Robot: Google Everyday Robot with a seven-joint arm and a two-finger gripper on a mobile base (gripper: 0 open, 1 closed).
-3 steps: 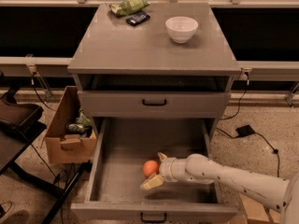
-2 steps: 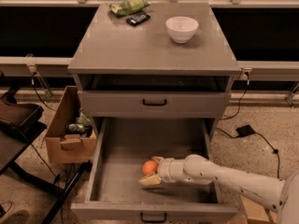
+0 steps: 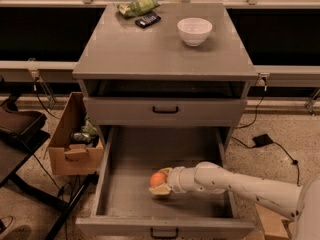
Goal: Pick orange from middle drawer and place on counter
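Observation:
The orange (image 3: 157, 178) lies on the floor of the open middle drawer (image 3: 125, 199), left of centre and towards the front. My gripper (image 3: 161, 182) reaches in from the right on a white arm (image 3: 235, 183) and is right at the orange, which sits at its tip. The orange still rests on the drawer floor. The counter (image 3: 150, 49) is the grey top of the cabinet above.
A white bowl (image 3: 194, 30), a green packet (image 3: 138, 6) and a dark phone-like thing (image 3: 148, 19) lie on the counter. The shallower drawer front (image 3: 165, 111) is shut above. A cardboard box (image 3: 75, 139) stands left of the cabinet, and cables lie on the floor to the right.
My gripper has slid a little to the left in the drawer and closed in on the orange. The orange has stayed about where it was.

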